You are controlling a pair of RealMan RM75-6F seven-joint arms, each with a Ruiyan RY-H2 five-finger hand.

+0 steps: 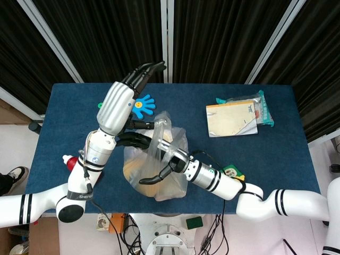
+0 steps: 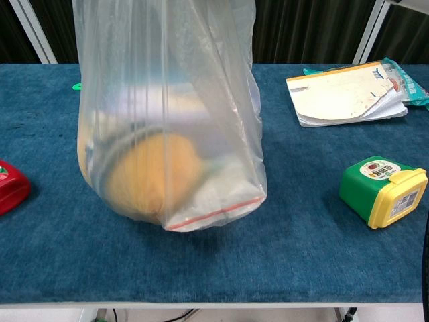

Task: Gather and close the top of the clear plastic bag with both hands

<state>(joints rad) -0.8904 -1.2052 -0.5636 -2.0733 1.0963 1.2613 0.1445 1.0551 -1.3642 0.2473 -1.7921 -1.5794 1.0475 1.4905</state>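
The clear plastic bag (image 1: 159, 178) (image 2: 167, 114) hangs upright, its bottom clear above the blue table. Inside lie an orange round object (image 2: 151, 181) and a small zip pouch with a red line (image 2: 214, 201). My left hand (image 1: 118, 103) is above the bag's left side; its long fingers point away and its thumb side pinches the bag's rim (image 1: 139, 139). My right hand (image 1: 166, 162) grips the gathered top from the right, with one finger stretched across the bag's front. Neither hand shows in the chest view.
A blue hand-shaped toy (image 1: 143, 105) and a green piece (image 1: 100, 105) lie behind the bag. A red bottle (image 1: 69, 162) (image 2: 10, 186) sits at the left. A green box with a yellow lid (image 2: 383, 191) stands at the right, and a notebook on packets (image 1: 234, 118) (image 2: 345, 92) at the far right.
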